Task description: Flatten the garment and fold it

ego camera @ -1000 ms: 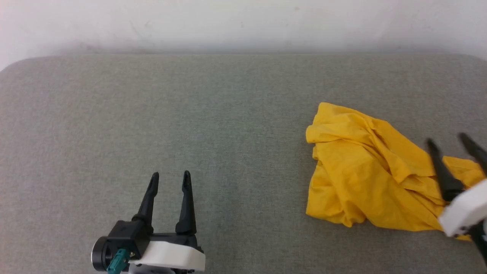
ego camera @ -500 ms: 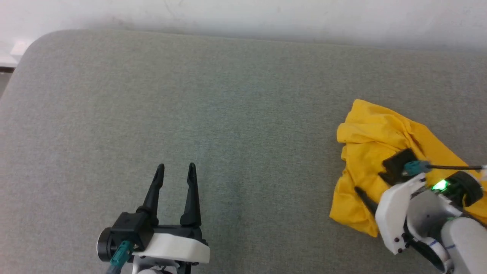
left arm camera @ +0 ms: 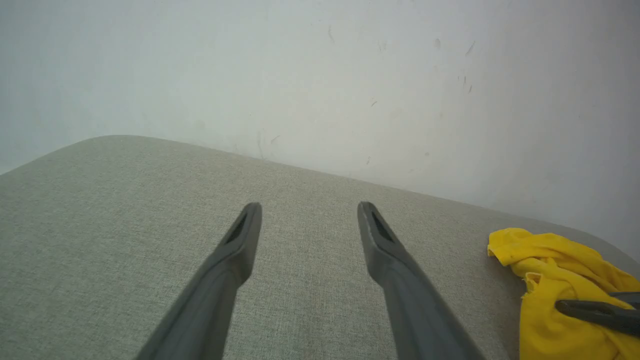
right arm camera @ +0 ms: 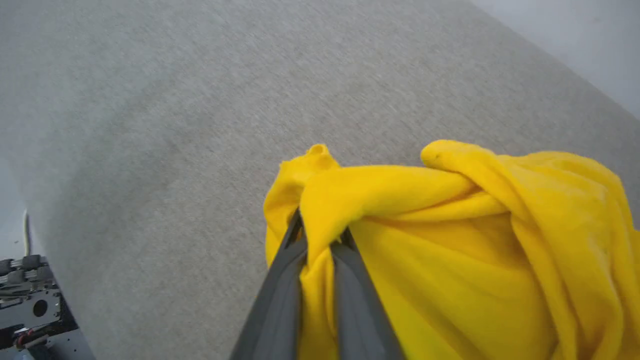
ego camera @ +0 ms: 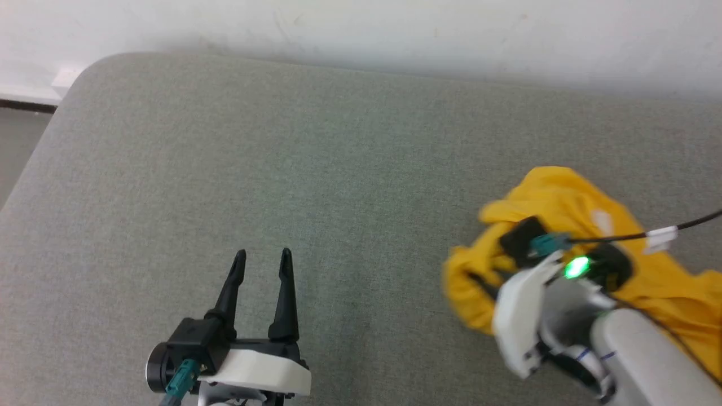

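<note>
The garment [ego camera: 569, 194] is a bright yellow crumpled heap at the right of the grey cushioned surface [ego camera: 338, 158], with a small white patch showing on top. My right gripper [ego camera: 479, 279] reaches into its left edge. In the right wrist view that gripper [right arm camera: 320, 230] is shut on a fold of the garment [right arm camera: 450, 240], the cloth pinched between the two fingers and draped over them. My left gripper [ego camera: 263, 255] hovers open and empty at the lower left, well apart from the cloth. The left wrist view shows it [left arm camera: 308, 210] open, with the garment [left arm camera: 550, 260] far right.
A pale wall [ego camera: 361, 28] runs behind the surface. The surface's rounded left corner [ego camera: 84, 65] drops to the floor [ego camera: 17, 135]. A black cable with a white tag [ego camera: 660, 237] crosses above the garment from the right wrist. Bare grey fabric spans the middle and left.
The head camera has shifted. My right gripper came down onto the garment's left edge and shut on it, and the cloth has bunched up and shifted left. The left gripper stayed open.
</note>
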You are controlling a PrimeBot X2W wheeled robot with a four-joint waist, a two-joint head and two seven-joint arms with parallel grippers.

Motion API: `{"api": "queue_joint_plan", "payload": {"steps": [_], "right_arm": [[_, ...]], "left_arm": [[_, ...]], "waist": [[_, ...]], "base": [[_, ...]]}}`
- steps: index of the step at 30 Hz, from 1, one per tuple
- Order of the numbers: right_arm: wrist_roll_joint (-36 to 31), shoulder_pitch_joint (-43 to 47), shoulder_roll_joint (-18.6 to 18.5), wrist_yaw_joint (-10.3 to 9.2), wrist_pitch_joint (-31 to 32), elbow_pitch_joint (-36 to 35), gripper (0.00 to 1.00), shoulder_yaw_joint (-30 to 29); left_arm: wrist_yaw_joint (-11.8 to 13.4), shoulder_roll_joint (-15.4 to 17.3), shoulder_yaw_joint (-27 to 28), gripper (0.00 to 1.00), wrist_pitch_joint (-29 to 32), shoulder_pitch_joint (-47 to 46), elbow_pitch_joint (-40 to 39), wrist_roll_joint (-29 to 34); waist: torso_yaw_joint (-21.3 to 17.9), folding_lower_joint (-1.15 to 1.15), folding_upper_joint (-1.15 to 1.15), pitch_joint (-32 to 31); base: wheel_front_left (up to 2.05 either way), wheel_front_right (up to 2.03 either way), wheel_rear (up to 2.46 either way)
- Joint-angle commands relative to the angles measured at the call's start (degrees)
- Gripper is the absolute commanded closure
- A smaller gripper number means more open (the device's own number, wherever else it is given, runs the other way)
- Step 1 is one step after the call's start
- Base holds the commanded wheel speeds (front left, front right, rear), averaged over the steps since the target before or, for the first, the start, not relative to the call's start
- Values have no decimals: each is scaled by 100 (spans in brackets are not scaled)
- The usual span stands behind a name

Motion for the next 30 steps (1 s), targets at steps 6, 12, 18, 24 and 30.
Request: {"api": "queue_joint_plan", "payload": {"steps": [6,12,18,24,30], "right_arm": [[1198,43,201,-4,231,-969,100,1079],[2016,217,-559,-4,958,-1476,100,2120],[2111,151,-900,-4,604,-1464,0,2091],[2081,-154,-649,-4,-142,-1663,0,1431],[1523,-282,-796,-4,-322,-1527,0,711]], "left_arm": [[-69,-29,77,0,-28,80,-9,6],[-104,-32,135,0,-28,68,-36,35],[-105,-45,115,0,-28,65,-3,-16],[-109,-51,104,0,-28,50,43,-31],[-111,-55,85,0,-28,43,20,-18]], "waist": [[-171,0,0,-121],[-157,0,0,-29],[-142,0,0,42],[-157,0,0,-10],[-118,0,0,7]], "base": [[0,0,0],[0,0,0],[0,0,0],[0,0,0],[0,0,0]]}}
